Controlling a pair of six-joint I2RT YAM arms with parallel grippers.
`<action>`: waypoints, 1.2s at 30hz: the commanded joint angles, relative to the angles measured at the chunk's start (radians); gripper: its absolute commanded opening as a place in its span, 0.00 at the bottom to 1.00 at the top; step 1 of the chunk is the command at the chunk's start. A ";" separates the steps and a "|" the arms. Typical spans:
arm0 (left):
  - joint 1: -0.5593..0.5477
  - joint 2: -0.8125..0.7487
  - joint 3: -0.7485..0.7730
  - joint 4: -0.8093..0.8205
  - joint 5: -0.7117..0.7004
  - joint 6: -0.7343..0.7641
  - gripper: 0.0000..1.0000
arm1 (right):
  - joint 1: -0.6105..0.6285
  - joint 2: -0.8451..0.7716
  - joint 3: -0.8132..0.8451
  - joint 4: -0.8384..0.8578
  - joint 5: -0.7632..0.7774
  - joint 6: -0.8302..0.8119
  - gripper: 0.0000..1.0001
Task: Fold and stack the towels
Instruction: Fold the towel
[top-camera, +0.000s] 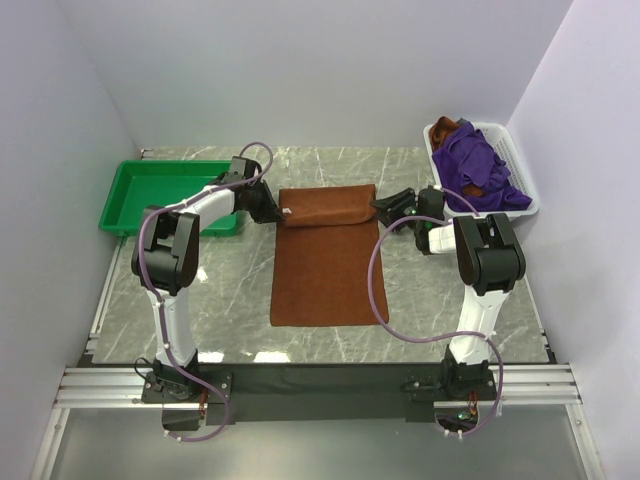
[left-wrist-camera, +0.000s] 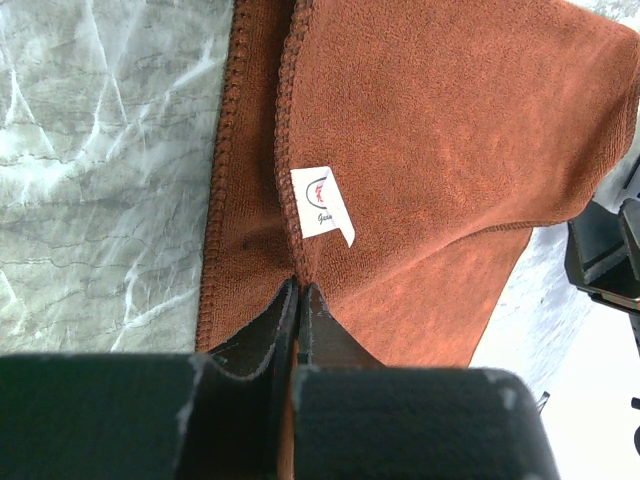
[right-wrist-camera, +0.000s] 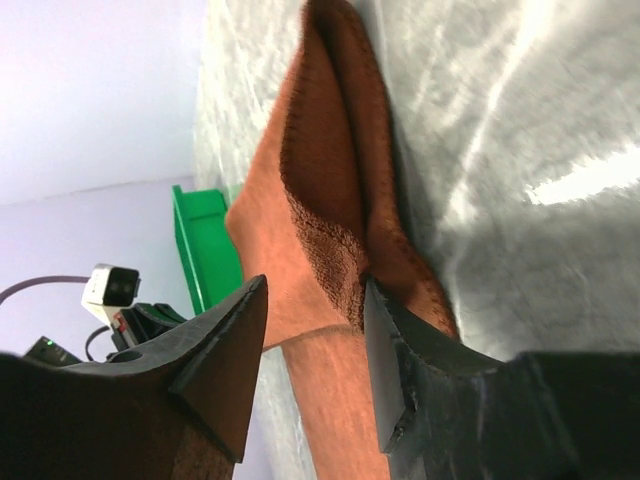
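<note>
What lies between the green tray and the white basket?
The top view shows the rust-brown towel there, far end folded over, with the left gripper and right gripper at its corners.

Green tray (top-camera: 160, 192) at far left, white basket (top-camera: 512, 160) at far right, grey marbled table (top-camera: 230, 290).

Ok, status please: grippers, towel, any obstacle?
Left gripper shut on brown towel corner. Right gripper open at opposite folded edge. No obstacle seen.

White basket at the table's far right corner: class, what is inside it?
A crumpled purple towel fills most of the basket, with part of a rust-brown towel showing at its far end. Anything beneath them, and the basket's floor, is covered.
</note>
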 joint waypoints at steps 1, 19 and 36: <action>-0.002 -0.031 0.015 -0.003 -0.003 0.018 0.01 | -0.005 -0.030 0.022 0.080 0.024 -0.019 0.49; -0.004 -0.028 0.020 -0.009 -0.002 0.024 0.01 | -0.005 0.046 0.093 -0.027 0.047 -0.109 0.38; -0.002 -0.025 0.033 -0.023 -0.014 0.032 0.01 | -0.007 0.020 0.113 -0.105 0.050 -0.172 0.10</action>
